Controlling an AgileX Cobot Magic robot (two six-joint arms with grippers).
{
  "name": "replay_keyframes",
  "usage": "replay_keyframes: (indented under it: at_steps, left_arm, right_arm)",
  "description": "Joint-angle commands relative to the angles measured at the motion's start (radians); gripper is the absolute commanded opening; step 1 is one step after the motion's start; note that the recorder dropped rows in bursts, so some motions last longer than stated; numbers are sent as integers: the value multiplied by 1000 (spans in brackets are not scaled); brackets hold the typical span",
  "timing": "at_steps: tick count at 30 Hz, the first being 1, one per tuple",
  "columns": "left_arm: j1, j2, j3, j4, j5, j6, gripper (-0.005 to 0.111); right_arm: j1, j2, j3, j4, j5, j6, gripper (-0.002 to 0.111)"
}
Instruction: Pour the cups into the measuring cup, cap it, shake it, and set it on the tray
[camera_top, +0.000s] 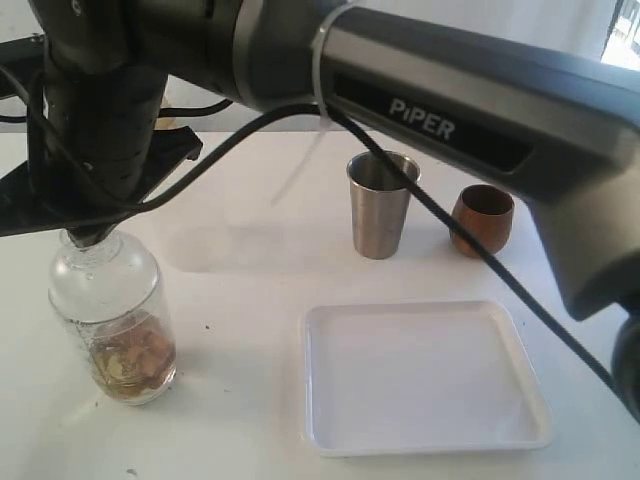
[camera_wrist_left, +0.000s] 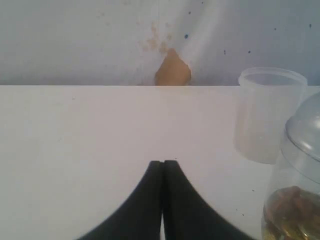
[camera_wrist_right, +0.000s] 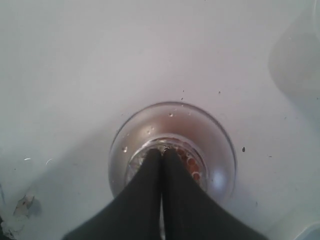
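Directly beneath the right pincer stands the measuring cup, a clear cylinder upright on the white table, with a layer of brown and golden contents at its bottom. A clear domed lid sits on it. The pincer is clenched, its two dark fingers pressed together with no gap, and their tips meet the neck at the top of the lid. It grasps nothing that can be seen. The right arm reaches across the table to get there. The left pincer is also clenched and empty, hovering over bare table with the capped cylinder just to one side of it and a second clear, empty container nearby. Well away from the right pincer lies the tray, white and empty. Beyond the tray stand the steel tumbler and the wooden cup, upright and near each other. Pouring looks finished and capping appears to be the step in hand, with the closed tips seemingly seating the lid. Shaking comes next, which calls for the pincer to release, take a firm hold of the cylinder, and keep the lid from popping off.
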Motion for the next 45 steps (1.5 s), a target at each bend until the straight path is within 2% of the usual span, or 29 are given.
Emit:
replay_keyframes:
  at_steps: [1,45]
  left_arm:
    - [-1,-4,4,1,-2,-2,0]
    - [-1,-4,4,1,-2,-2,0]
  right_arm:
    - [1,6,3,2,5,-12,0]
    - [1,-20,4,-5,-71,-29,0]
